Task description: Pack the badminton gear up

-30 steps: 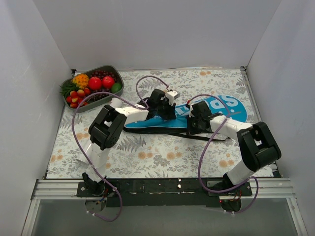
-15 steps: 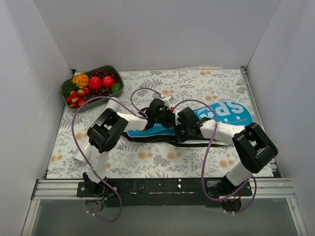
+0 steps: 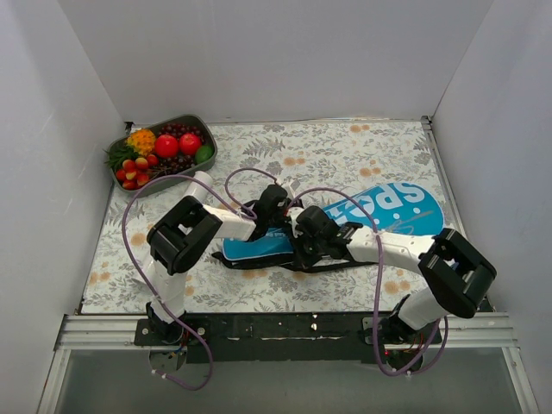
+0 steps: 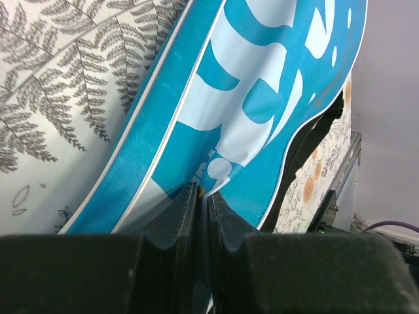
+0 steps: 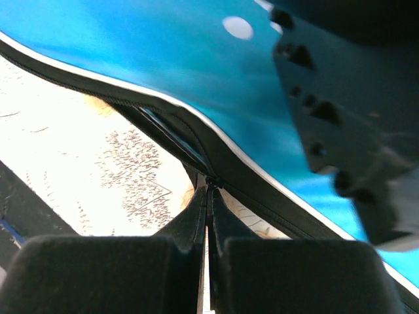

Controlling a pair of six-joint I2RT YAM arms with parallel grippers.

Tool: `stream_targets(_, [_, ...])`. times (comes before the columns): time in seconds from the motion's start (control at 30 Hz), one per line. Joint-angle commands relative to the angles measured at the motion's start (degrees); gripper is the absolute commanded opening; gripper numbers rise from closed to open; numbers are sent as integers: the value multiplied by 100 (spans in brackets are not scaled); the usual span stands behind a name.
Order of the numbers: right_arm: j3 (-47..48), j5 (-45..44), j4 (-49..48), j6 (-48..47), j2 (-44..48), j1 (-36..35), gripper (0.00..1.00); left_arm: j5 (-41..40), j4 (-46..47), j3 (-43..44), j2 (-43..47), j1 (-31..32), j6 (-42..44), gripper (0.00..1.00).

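The blue racket-shaped "SPORT" bag (image 3: 379, 210) lies across the middle of the table, its narrow handle end pointing left. My left gripper (image 3: 274, 226) is shut on a fold of the bag's blue fabric (image 4: 216, 171) at the narrow end. My right gripper (image 3: 304, 244) sits just on the near side of it, shut on the bag's zip pull (image 5: 209, 182) at the bag's black zipped edge (image 5: 163, 131). The left gripper's body blurs across the right wrist view at the upper right. The rackets are not in view; the shuttlecock tube is partly in view under my left arm. The black strap (image 3: 259, 264) trails beneath the bag.
A grey tray (image 3: 207, 141) of colourful fruit stands at the back left. White walls close in the left, back and right sides. The floral tablecloth (image 3: 345, 147) covers the table, and a black rail runs along the near edge.
Both grippers have moved toward the near edge, the right one also left along the bag. The bag has shifted and turned, its round end now further right and its narrow end nearer.
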State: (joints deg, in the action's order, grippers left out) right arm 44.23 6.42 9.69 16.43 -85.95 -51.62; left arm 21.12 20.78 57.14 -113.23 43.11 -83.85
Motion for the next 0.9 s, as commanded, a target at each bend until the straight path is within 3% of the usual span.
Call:
stream_targets(0.0, [-54, 880, -196, 185, 386, -498, 1, -820, -681, -362, -296, 118, -411, 0])
stream_targets(0.5, [-862, 466, -415, 1073, 1230, -2106, 1, -2015, -750, -89, -437, -294, -1335, 0])
stream_targets(0.87, [-1372, 44, -477, 1688, 1818, -2976, 1, -2833, -829, -1056, 802, -1252, -1494, 0])
